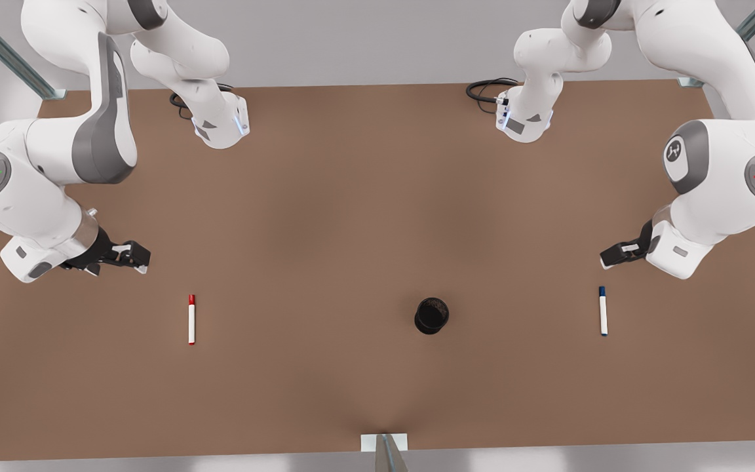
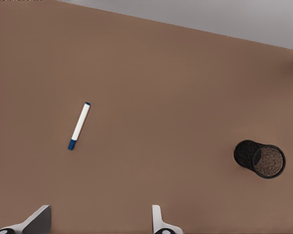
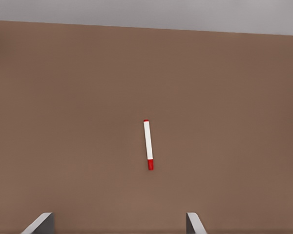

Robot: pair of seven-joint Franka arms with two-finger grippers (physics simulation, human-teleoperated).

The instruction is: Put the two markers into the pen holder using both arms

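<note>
I'm at the reach step: left gripper (image 1: pixel 607 259) hangs near the blue marker (image 1: pixel 603 311) at right, right gripper (image 1: pixel 138 255) near the red marker (image 1: pixel 191 319) at left, both with fingers spread (nothing grasped). Holder (image 1: pixel 431 315) sits lower centre. Next, I'd judge, each must descend over its barrel.

Red-capped white marker (image 1: pixel 191 320); blue-capped white marker (image 1: pixel 603 311); black pen holder (image 1: pixel 431 315), perhaps mesh-patterned; brown table (image 1: pixel 351 210).
</note>
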